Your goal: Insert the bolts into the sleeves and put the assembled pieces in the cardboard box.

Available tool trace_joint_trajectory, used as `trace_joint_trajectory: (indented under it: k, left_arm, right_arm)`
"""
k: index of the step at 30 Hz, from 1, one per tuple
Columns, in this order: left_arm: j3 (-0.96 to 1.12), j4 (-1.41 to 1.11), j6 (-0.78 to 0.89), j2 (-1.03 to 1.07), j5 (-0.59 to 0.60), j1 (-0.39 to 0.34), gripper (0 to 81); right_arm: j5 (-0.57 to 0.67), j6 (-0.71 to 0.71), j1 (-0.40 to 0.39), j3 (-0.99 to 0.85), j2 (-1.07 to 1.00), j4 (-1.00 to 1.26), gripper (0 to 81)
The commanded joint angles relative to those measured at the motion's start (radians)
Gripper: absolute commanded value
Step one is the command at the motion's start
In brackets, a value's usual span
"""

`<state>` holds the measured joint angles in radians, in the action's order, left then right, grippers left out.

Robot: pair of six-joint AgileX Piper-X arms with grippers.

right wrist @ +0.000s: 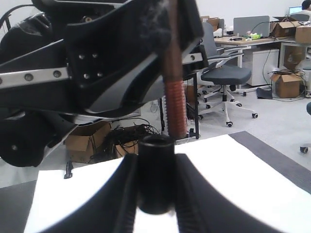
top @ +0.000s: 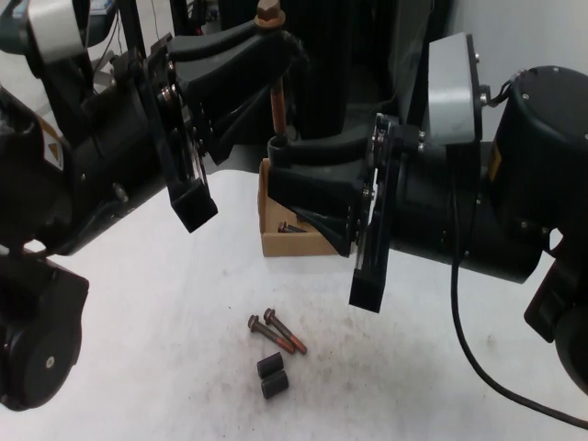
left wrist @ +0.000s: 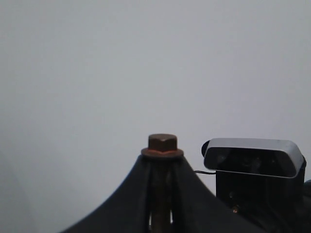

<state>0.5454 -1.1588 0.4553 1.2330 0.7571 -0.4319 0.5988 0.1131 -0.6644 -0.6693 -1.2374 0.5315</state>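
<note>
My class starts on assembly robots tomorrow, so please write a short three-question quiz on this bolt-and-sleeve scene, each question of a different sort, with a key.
1. True or false: the bolt in the left pincer is held head up.
2. How many loose sleeves lie on the bench? A one, B two, C four.
3. Fill in: the right pincer grips a ____.
Key: 1 true; 2 B; 3 sleeve.
</note>
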Motion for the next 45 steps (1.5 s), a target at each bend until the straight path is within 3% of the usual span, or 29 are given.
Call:
trace_joint_trajectory:
  k: [1,35,38,45]
  left_arm:
    - [0.014,-0.004,-0.007,-0.011,0.012,-0.005,0.3]
    - [0.012,0.048,-0.003,-0.011,0.045,-0.005,0.5]
    - [0.012,0.048,-0.003,-0.011,0.045,-0.005,5.7]
    - [0.012,0.048,0.001,-0.011,0.045,-0.005,29.2]
  right_arm:
    - [-0.011,-0.001,-0.001,-0.013,0.003,0.004,0.8]
    - [-0.054,-0.001,-0.001,-0.015,0.003,0.027,0.8]
    - [-0.054,-0.001,-0.001,-0.015,0.003,0.027,0.8]
    - [-0.054,-0.001,-0.001,-0.015,0.003,0.027,0.8]
